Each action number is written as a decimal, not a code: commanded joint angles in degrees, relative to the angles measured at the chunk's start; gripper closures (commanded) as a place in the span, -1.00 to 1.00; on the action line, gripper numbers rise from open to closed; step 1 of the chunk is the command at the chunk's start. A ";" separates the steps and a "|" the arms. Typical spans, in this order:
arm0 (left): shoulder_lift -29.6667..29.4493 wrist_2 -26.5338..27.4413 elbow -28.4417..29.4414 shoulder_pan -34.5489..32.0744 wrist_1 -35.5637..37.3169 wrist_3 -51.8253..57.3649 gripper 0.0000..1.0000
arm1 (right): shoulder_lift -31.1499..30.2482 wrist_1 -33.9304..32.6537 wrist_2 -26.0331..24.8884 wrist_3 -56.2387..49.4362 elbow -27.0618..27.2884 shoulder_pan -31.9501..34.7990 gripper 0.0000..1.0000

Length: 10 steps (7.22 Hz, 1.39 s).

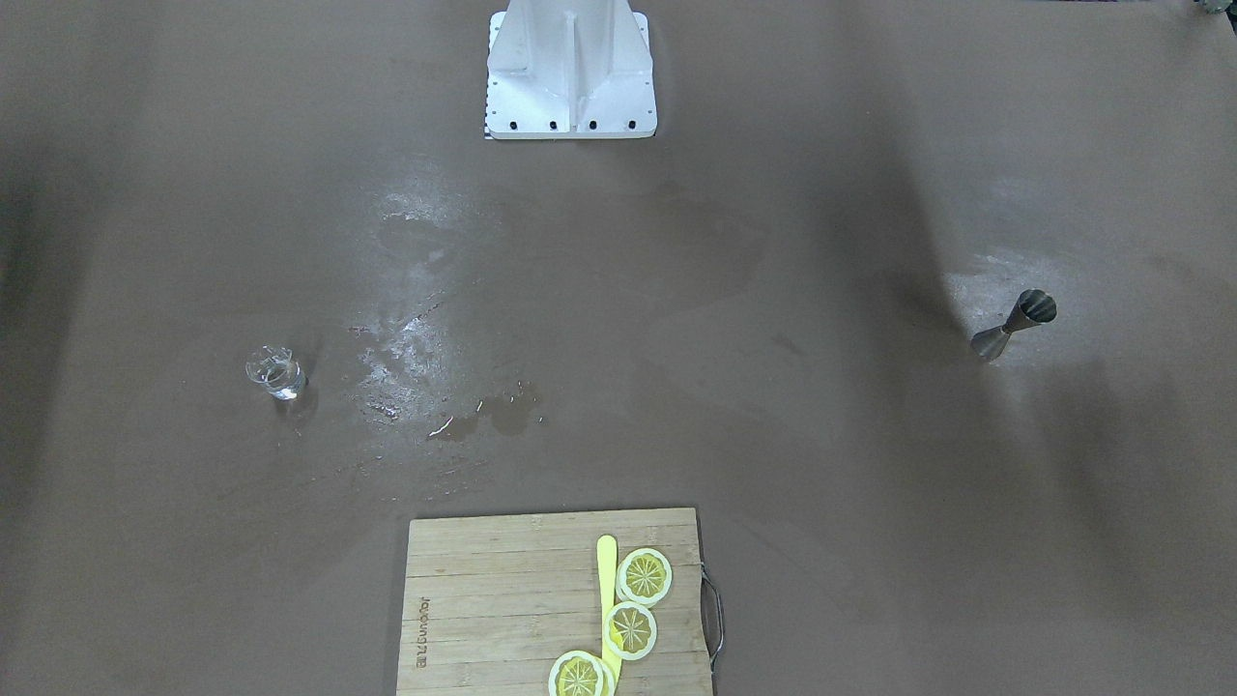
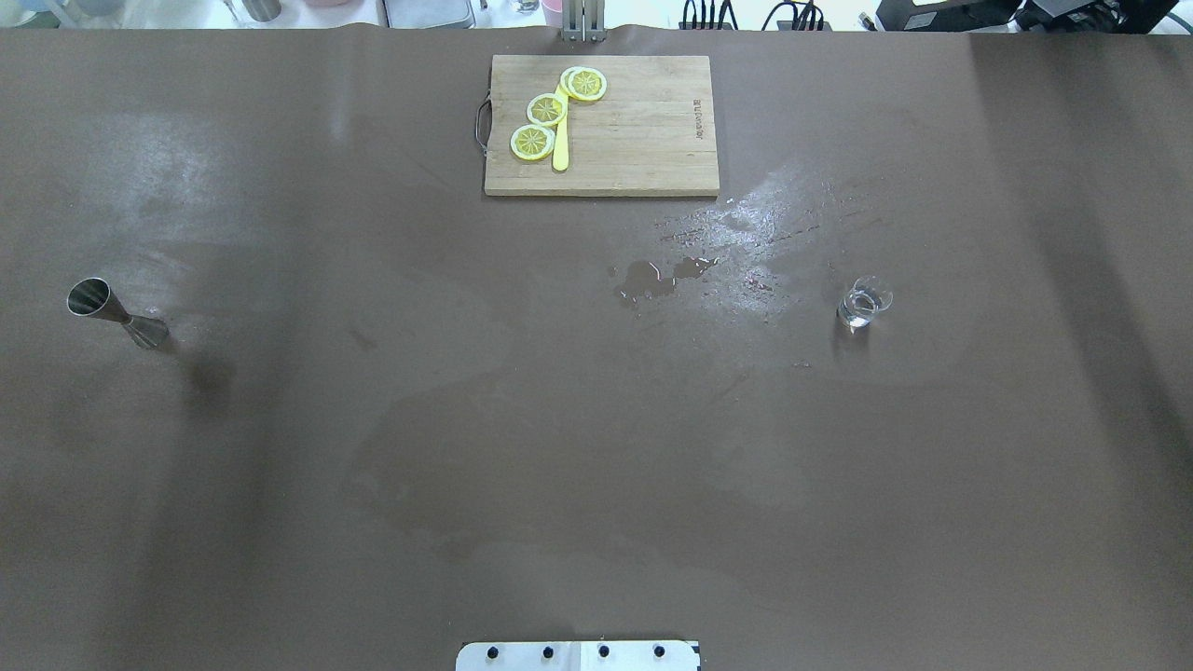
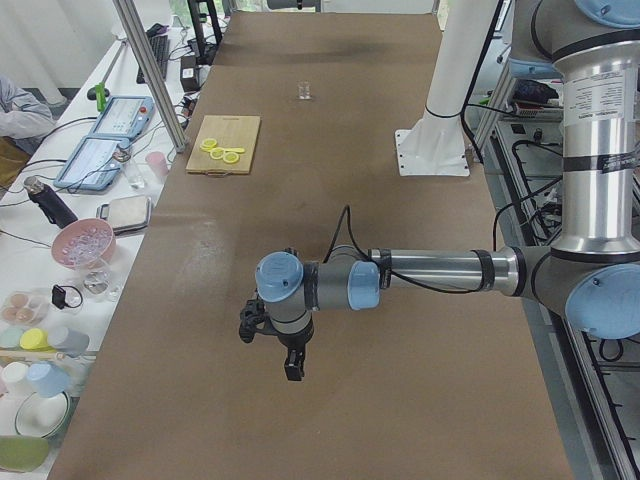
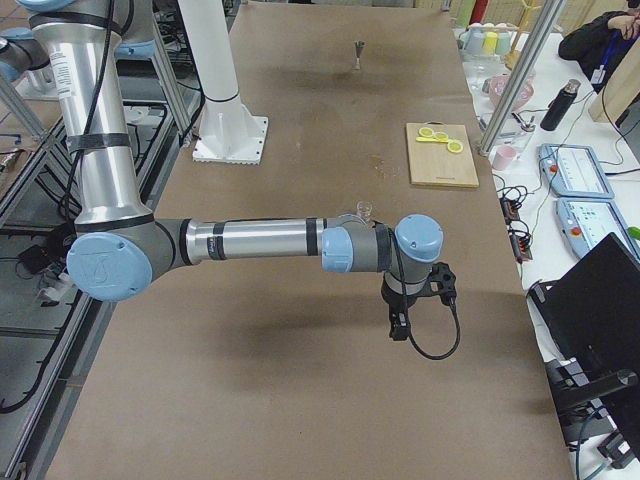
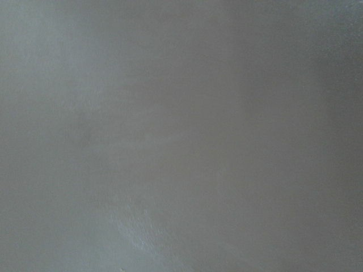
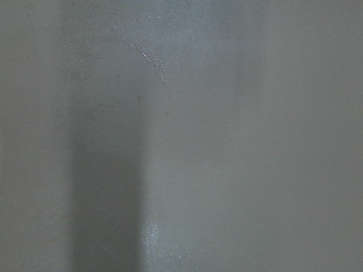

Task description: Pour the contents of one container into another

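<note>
Well, neither vessel is held: left gripper [image 3: 285, 352] and right gripper [image 4: 400, 322] hang over the table [image 2: 596, 419], fingers spread or pressed together, I cannot tell. The glass cup [image 2: 864, 303] stands upright, apart from the right fingers; the jigger [image 2: 116, 314] is well off toward the left ones, likely one per arm.

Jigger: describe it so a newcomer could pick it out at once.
From the cutting board at the far edge of the brown table, look far to the robot's left, where the jigger stands alone. It is shiny steel, two cones joined at a narrow waist; the cup opposite is clear glass.
</note>
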 commanded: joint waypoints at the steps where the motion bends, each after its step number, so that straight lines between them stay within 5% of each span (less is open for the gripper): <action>1: 3.15 -1.88 -2.96 -0.86 4.81 0.19 -0.97 | -0.15 0.00 0.04 0.01 0.10 0.11 -0.99; 3: 3.80 -7.87 -2.18 -2.18 4.98 -0.42 -0.97 | -0.15 0.00 -0.05 0.01 0.10 0.20 -0.99; 10: 2.57 -6.57 -2.09 -2.44 2.98 0.01 -0.98 | -0.15 0.00 -0.05 0.01 -0.34 0.20 -0.99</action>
